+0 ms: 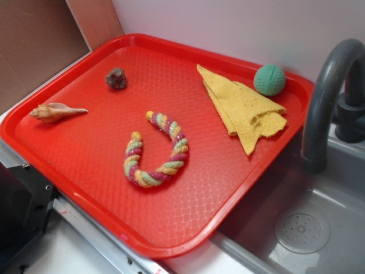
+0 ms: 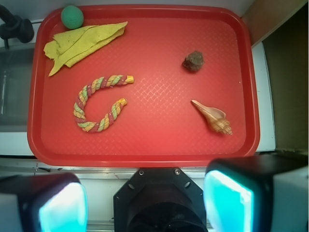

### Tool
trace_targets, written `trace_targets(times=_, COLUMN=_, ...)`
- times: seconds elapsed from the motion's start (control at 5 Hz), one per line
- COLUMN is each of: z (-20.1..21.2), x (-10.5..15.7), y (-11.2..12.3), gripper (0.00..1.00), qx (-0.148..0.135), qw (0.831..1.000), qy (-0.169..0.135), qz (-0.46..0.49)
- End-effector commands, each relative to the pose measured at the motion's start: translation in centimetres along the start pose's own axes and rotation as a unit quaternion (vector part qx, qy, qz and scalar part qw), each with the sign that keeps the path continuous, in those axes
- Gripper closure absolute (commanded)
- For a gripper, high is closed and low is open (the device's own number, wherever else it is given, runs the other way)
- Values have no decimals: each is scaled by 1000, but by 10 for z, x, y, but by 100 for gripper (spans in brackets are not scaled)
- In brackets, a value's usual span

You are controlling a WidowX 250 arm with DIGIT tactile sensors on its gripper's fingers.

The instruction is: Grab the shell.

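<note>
Shell (image 2: pixel 213 118) sits on the tray (image 2: pixel 145 150) around 4 o'clock, nothing touching it; gripper (image 2: pixel 145 203) gapes wide, fingertips cropped out of view.

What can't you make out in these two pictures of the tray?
- Gripper: absent from the exterior view; the wrist view's bottom edge cuts off its blurred fingers, which stand wide apart.
- Shell: its underside is hidden against the tray in both views.
- Faucet: cropped by the exterior view's right edge.
- Yellow cloth: its folds hide its lower layers.
</note>
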State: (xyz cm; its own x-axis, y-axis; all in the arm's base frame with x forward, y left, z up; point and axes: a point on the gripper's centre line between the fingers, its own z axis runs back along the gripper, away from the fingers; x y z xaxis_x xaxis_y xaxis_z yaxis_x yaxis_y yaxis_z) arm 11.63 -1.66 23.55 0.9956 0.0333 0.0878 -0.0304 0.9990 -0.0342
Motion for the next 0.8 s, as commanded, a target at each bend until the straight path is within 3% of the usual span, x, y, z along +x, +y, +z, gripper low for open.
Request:
trace_targets(times=0.0, z=0, x=0, y=0, gripper=0, qx=0, qw=1000, qy=0, qz=0)
trace_targets(times=0.2, z=-21, x=10, y=30, gripper=0, qx=1, qw=999, qy=-21, qz=-37)
trace_targets(times=0.4, z=-40, x=16, y=60, gripper=0, qx=44, qw=995, qy=-43, qz=-75)
trace_targets(times=0.6, z=-60, x=32, y=90, gripper=0, qx=30, qw=984, qy=-74, qz=-157)
